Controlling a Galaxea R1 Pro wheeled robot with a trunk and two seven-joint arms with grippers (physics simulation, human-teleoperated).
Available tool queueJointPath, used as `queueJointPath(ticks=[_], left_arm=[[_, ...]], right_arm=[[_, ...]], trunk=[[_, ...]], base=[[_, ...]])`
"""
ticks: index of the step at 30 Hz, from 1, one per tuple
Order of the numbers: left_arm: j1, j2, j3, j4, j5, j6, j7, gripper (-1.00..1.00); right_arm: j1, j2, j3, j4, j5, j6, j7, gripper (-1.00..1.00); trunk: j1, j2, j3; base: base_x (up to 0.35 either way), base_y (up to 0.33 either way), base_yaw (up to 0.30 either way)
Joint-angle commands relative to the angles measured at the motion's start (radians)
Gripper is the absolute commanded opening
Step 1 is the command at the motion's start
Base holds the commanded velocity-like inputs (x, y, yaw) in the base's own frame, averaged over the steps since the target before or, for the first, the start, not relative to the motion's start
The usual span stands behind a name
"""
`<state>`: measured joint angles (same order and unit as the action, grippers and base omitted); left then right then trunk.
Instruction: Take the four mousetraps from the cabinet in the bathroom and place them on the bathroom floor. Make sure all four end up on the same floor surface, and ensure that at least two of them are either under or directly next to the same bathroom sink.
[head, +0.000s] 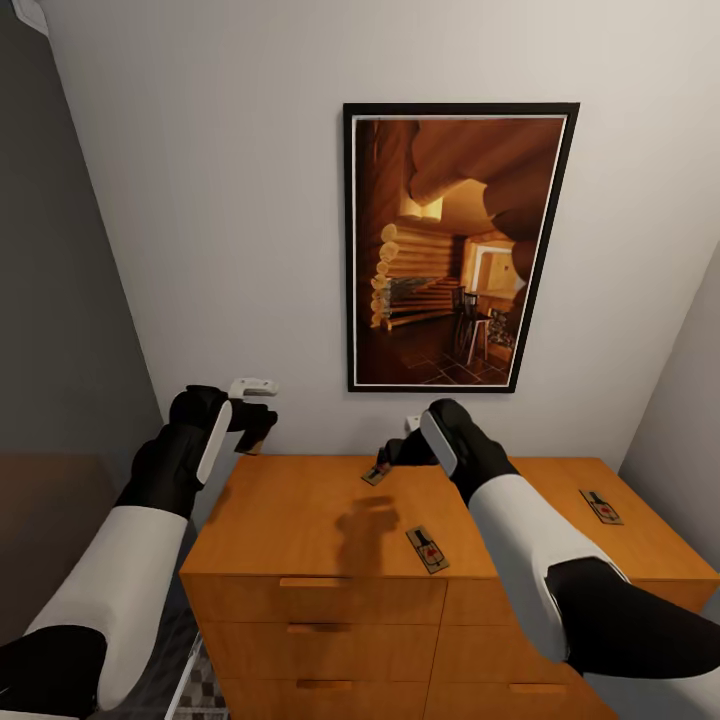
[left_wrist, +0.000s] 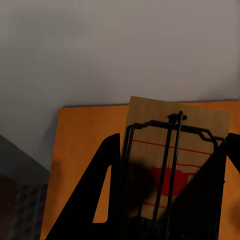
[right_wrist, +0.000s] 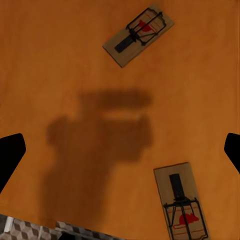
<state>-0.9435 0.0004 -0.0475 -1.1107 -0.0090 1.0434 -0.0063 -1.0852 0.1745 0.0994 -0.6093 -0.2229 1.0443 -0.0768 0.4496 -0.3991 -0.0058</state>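
1. Left tool (head: 252, 432) is closed on one flat tan wooden mousetrap (left_wrist: 172, 165), red spot and dark wire showing between its fingers, held above the cabinet's far left corner.
2. Right tool (head: 395, 455) hangs wide open and empty over the orange-brown wooden cabinet top (head: 300, 510).
3. Two traps lie directly under the right tool: far trap (right_wrist: 138, 35) skewed, near trap (right_wrist: 181, 201) lengthwise toward the drawers.
4. A fourth trap (head: 601, 507) lies out beyond the right arm.
5. Judgement: the right tool is nearest; it should descend on the far trap across its short width.

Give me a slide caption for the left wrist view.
Left claw shut on one mousetrap, held above the cabinet top's edge by the grey wall.
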Motion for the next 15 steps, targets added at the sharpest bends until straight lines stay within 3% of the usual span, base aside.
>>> queueJointPath(ticks=[1, 9, 15], left_arm=[[0.0, 0.0, 0.0, -0.001, -0.002, 0.004, -0.001, -1.0], [0.0, 0.002, -0.001, -0.002, -0.003, 0.004, -0.001, -1.0], [0.003, 0.002, 0.0, -0.003, -0.003, 0.004, -0.001, -1.0]], right_arm=[[-0.002, 0.0, -0.001, 0.0, -0.009, 0.003, -0.008, 1.0], [-0.007, 0.0, -0.008, 0.0, -0.012, 0.003, -0.03, 1.0], [-0.008, 0.0, -0.01, 0.001, -0.07, 0.003, -0.059, 1.0]], trunk=[[0.0, -0.001, -0.001], [0.0, -0.001, -0.001], [0.0, -0.001, -0.001]], base=[[0.0, 0.0, 0.0], [0.066, 0.037, 0.0], [0.039, 0.038, 0.0]])
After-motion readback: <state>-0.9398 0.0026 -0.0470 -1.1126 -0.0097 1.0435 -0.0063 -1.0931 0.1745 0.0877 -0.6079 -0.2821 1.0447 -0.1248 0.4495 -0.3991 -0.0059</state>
